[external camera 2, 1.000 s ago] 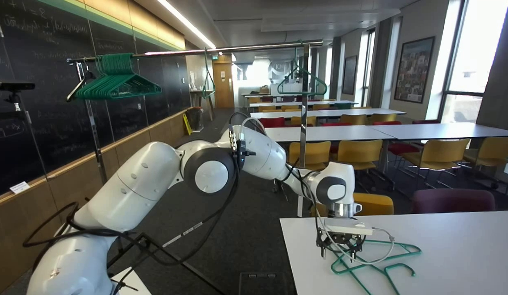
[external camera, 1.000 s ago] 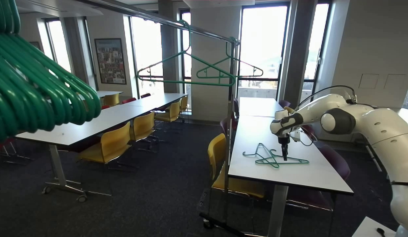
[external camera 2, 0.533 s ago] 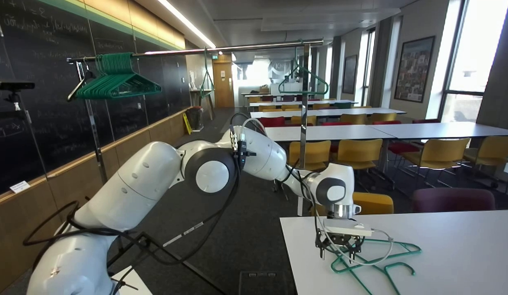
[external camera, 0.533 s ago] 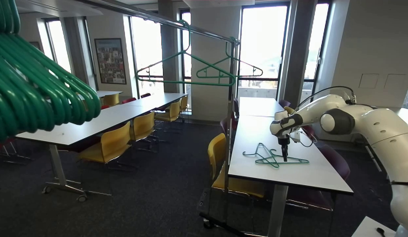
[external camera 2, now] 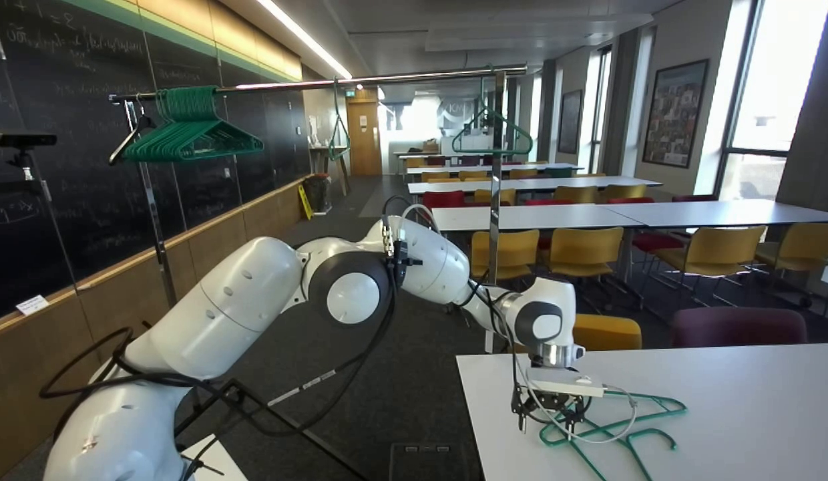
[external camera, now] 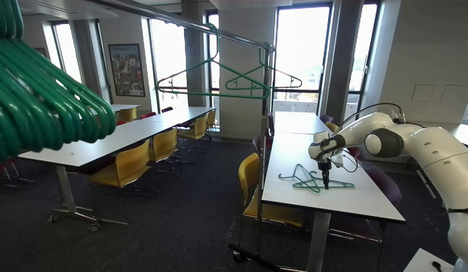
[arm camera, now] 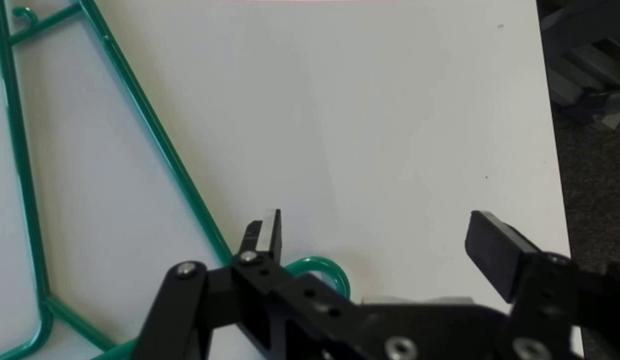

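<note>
Two green plastic hangers lie crossed over each other on the white table (external camera: 362,202), seen in both exterior views. My gripper (arm camera: 376,230) stands open above them, pointing down, with nothing clasped between its fingers. In the wrist view a slanting bar of a green hanger (arm camera: 164,142) runs behind the left finger. A curved green end (arm camera: 340,275) shows just inside that finger; whether it is hook or corner I cannot tell. The other finger (arm camera: 495,245) is over bare tabletop. In an exterior view the gripper (external camera 2: 546,425) is low over the hangers; contact cannot be made out.
A metal rail (external camera 2: 414,77) of a clothes rack spans behind the arm. It bears a packed row of green hangers (external camera: 49,113) and two spaced apart. A rack post stands by the table's edge, near a yellow chair (external camera: 249,170). A purple chair (external camera 2: 738,327) is behind the table.
In the last half second the arm has sunk and the gripper has come down a little nearer the tabletop. Its fingers have stayed open, and the hangers on the table lie as before.
</note>
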{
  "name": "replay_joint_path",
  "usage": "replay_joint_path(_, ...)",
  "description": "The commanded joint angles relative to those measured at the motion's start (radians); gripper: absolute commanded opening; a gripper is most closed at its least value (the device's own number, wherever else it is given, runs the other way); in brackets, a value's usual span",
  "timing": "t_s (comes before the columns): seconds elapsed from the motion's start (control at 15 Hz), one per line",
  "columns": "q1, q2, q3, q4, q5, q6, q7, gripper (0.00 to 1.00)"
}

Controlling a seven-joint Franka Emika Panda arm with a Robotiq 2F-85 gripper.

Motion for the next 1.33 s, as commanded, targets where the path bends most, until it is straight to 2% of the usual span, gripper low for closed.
replay_joint_path(0.0, -0.026, 0.046, 0.031, 0.063, 0.014, 0.017, -0.084, 1.00)
replay_joint_path(0.53, -0.029, 0.109, 0.050, 0.106, 0.019, 0.107, -0.230, 1.00)
replay_joint_path(1.27, -0.036, 0.151, 0.074, 0.154, 0.048, 0.072, -0.317, 1.00)
